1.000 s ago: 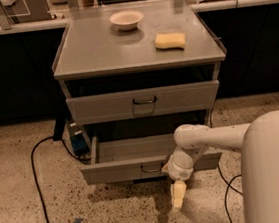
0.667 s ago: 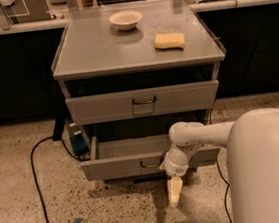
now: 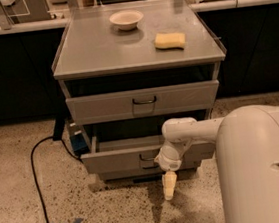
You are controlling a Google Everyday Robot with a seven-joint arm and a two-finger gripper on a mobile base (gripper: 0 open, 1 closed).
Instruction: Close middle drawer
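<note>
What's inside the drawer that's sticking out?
Inside the middle drawer only a thin bare strip of tray shows. The rest is hidden under the upper drawer and behind the robot arm. The gripper hangs in front, below the drawer's front, pointing down.

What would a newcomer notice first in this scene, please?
The white arm reaches in from the right, its gripper hanging low before the middle drawer, which stands pulled out. On the cabinet top sit a bowl and a yellow sponge.
</note>
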